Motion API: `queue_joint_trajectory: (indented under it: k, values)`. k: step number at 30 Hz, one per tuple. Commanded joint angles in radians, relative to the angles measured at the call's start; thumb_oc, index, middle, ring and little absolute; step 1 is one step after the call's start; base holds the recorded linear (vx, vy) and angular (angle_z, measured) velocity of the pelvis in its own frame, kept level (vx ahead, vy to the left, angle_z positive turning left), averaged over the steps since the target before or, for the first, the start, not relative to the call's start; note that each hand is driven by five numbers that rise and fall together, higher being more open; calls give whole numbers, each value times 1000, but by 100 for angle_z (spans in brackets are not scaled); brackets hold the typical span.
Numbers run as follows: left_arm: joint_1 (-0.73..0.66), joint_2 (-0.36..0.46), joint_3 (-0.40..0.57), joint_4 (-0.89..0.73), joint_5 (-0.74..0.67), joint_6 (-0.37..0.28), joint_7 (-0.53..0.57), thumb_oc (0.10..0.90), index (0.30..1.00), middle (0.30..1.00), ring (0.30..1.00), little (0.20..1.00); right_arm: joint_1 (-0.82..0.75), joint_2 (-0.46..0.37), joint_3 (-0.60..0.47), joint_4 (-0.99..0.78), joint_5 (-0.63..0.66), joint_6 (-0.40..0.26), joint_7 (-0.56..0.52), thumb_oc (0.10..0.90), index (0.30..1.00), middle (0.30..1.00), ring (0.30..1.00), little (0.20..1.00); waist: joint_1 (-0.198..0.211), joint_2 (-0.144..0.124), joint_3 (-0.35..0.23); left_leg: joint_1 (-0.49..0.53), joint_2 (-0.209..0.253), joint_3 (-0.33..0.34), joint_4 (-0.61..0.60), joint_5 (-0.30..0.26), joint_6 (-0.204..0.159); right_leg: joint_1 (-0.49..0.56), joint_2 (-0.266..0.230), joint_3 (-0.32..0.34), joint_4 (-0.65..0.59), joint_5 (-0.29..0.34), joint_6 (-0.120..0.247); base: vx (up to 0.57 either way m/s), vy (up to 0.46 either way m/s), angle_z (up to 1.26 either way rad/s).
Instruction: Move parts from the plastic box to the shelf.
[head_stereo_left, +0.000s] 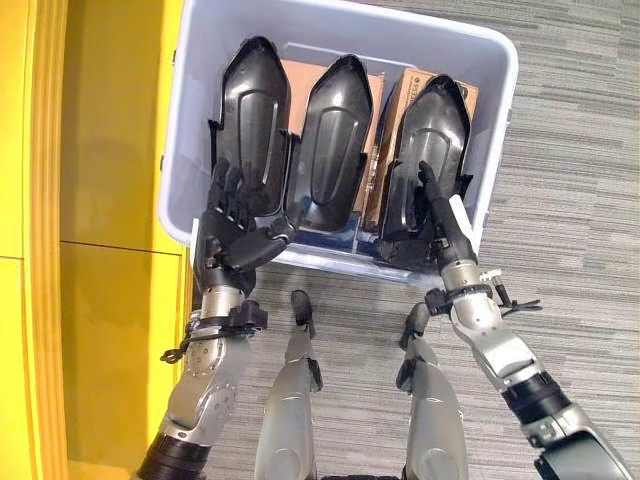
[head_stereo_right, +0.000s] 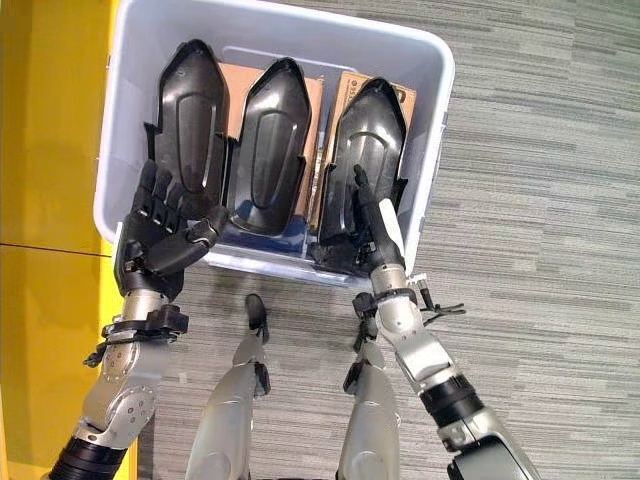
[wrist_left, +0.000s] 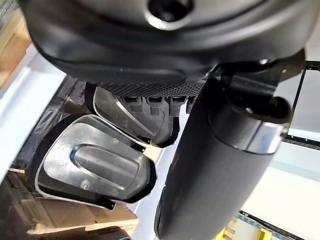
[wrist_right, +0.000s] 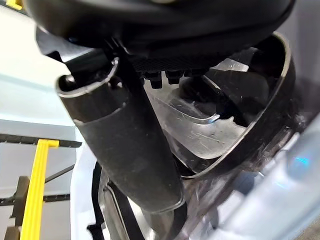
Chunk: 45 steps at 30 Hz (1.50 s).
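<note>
Three black moulded parts stand side by side in the pale plastic box (head_stereo_left: 503, 100): a left part (head_stereo_left: 255, 110), a middle part (head_stereo_left: 335, 130) and a right part (head_stereo_left: 435, 125). My left hand (head_stereo_left: 230, 235) rests at the lower end of the left part, its fingers straight against it and its thumb (wrist_left: 215, 165) reaching toward the middle part (wrist_left: 95, 165). My right hand (head_stereo_right: 375, 225) lies flat along the lower half of the right part (wrist_right: 240, 130), fingers straight, the black thumb away from the box's right wall. Neither hand is curled round a part.
The yellow shelf (head_stereo_left: 100, 150) runs along the left, close to the box's left wall. Brown cardboard (head_stereo_left: 303, 75) stands behind the parts inside the box. Grey striped carpet (head_stereo_left: 580, 200) lies to the right and in front.
</note>
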<state>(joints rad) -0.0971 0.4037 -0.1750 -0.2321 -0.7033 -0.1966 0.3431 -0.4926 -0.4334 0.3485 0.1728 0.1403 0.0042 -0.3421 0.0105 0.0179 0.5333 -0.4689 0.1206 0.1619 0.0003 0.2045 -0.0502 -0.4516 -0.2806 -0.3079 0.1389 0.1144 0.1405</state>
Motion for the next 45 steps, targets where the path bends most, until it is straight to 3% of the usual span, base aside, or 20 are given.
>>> queue_joint_trajectory:
  k: [1, 14, 16, 31, 45]
  values:
    - [-21, 11, 20, -113, -18, -83, -34, 900, 1000, 1000, 1000, 1000, -92, -13, 2, 41, 70, -16, -16, 900, 1000, 1000, 1000, 1000, 45, -4, -13, 41, 17, 26, 96, -171, -42, 24, -16, 36, 55, -97, 23, 0, 0, 0]
    - [-32, 26, 6, -127, -37, -85, -51, 900, 1000, 1000, 1000, 1000, -252, -81, -4, 133, 92, -7, -40, 900, 1000, 1000, 1000, 1000, 63, 2, -13, 31, 13, 22, 106, -179, -39, 12, -15, 42, 67, -101, 23, 2, -3, -1]
    - [-43, 24, 10, -128, -36, -86, -48, 900, 1000, 1000, 1000, 1000, -262, -99, -8, 90, 80, -11, -39, 900, 1000, 1000, 1000, 1000, 60, -2, -13, 8, 13, 28, 110, -160, -29, -8, -15, 38, 64, -80, 12, -50, -1, 1]
    - [-55, 17, 65, -142, 2, -75, -14, 900, 1000, 1000, 1000, 1000, -104, -127, -127, -337, -75, -60, -37, 900, 1000, 1000, 1000, 1000, 27, -29, -13, -1, 14, 27, 120, -172, -21, -22, -10, 45, 81, -91, 13, -4, 0, 0]
    - [-38, 26, 90, -171, 7, -80, -14, 900, 1000, 1000, 1000, 1000, -118, -170, -160, -483, -212, -79, -50, 900, 1000, 1000, 1000, 1000, 16, -43, -13, -3, 18, 31, 127, -177, -21, -30, -7, 54, 93, -96, 14, 0, 0, 0]
